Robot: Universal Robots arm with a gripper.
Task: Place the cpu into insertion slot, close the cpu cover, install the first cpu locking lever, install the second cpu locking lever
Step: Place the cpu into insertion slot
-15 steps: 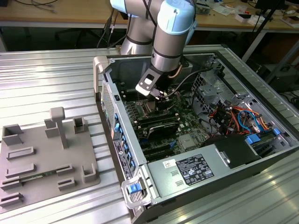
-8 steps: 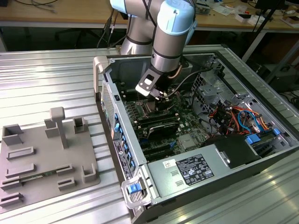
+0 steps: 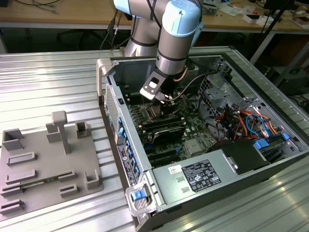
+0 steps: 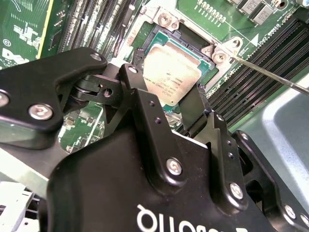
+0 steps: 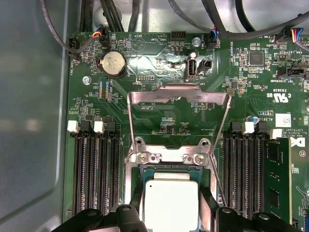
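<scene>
One robot arm [image 3: 176,34] reaches down into an open desktop computer case [image 3: 227,188] lying on its side. In the second wrist view, the black gripper [image 4: 166,87] has its two fingers [image 4: 140,96] closed against opposite edges of the cpu [image 4: 171,67], a single silvery square chip held right over the insertion slot [image 5: 170,170]. Whether the chip is fully seated cannot be told.

In the first wrist view, the cpu cover [image 5: 178,93] stands swung open beyond the slot, hinged at two screws [image 5: 145,157]. One thin lever rod [image 4: 270,72] slants free just beside the socket's corner. Banks of long black memory slots [image 5: 96,174] flank the socket on both sides, and one memory module [image 5: 277,183] sits in the outer bank. One round coin battery [image 5: 112,64] lies on the green motherboard [image 5: 159,125], past the cover.

Orange and blue cables [image 3: 241,118] crowd the case toward the exterior view's right. The case rests on a ribbed metal surface [image 3: 48,82]. On the exterior view's left lies one grey fixture tray [image 3: 43,164] with raised holders. Wooden desks [image 3: 58,19] line the room behind.
</scene>
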